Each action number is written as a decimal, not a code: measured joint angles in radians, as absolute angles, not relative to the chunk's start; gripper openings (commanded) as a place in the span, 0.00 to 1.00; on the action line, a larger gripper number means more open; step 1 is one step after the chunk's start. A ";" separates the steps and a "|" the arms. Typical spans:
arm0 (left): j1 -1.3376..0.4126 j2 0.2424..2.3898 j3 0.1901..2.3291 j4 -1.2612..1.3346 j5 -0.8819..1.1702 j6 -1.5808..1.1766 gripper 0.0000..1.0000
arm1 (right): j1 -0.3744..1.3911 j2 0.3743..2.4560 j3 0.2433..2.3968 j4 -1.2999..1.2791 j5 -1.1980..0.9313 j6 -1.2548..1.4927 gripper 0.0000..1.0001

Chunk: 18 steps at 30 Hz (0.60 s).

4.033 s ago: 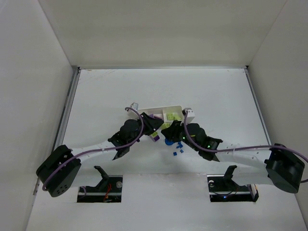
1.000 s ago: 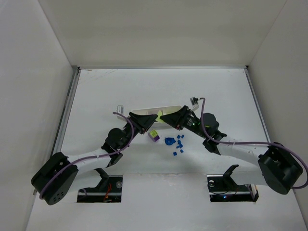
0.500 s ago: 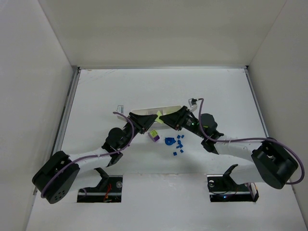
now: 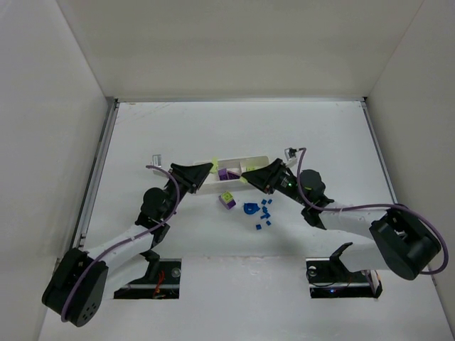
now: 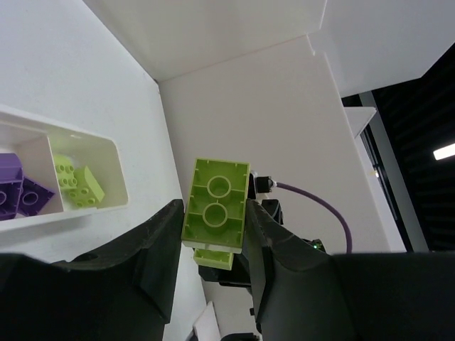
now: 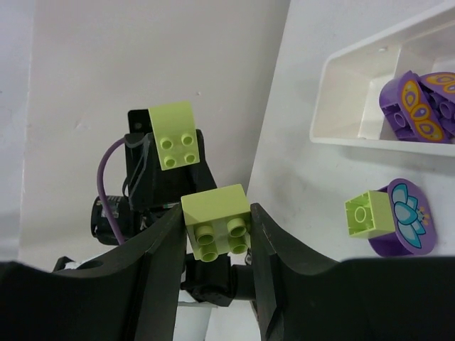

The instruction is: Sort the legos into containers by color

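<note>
Left gripper: clamped on a lime brick, hollow underside facing the wrist camera, above the tray's left end.
Right gripper: clamped on a second lime brick, studs down, at the tray's near edge.
In the way: the two grippers face each other closely over the tray, and each shows in the other's wrist view.
Tray: mid-table, lying aslant.
In the tray: two lime pieces in the right end compartment; purple pieces in the middle one, their number unclear.
Print: a butterfly on one purple piece.
Loose, between the tray and the table's near edge: one lime brick touching a round purple piece with a blue flower print; a scatter of blue bits, too small to count.
</note>
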<state>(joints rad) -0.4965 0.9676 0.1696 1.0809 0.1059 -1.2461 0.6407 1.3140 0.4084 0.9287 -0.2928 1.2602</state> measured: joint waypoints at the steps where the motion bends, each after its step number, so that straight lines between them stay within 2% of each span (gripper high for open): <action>1: -0.495 0.960 0.170 1.074 0.106 -1.242 0.16 | 0.636 1.314 0.408 0.929 -0.294 1.256 0.32; 5: -0.506 0.956 0.170 1.040 0.114 -1.220 0.17 | 0.585 1.315 0.413 0.888 -0.300 1.203 0.32; 13: -0.572 0.995 0.200 0.936 0.115 -1.150 0.18 | 0.514 1.356 0.506 0.618 -0.169 1.002 0.35; 15: -0.592 1.011 0.218 0.917 0.104 -1.131 0.18 | 0.514 1.362 0.544 0.550 -0.120 0.949 0.38; 18: -0.624 1.041 0.249 0.897 0.093 -1.104 0.18 | 0.518 1.369 0.601 0.467 -0.035 0.872 0.48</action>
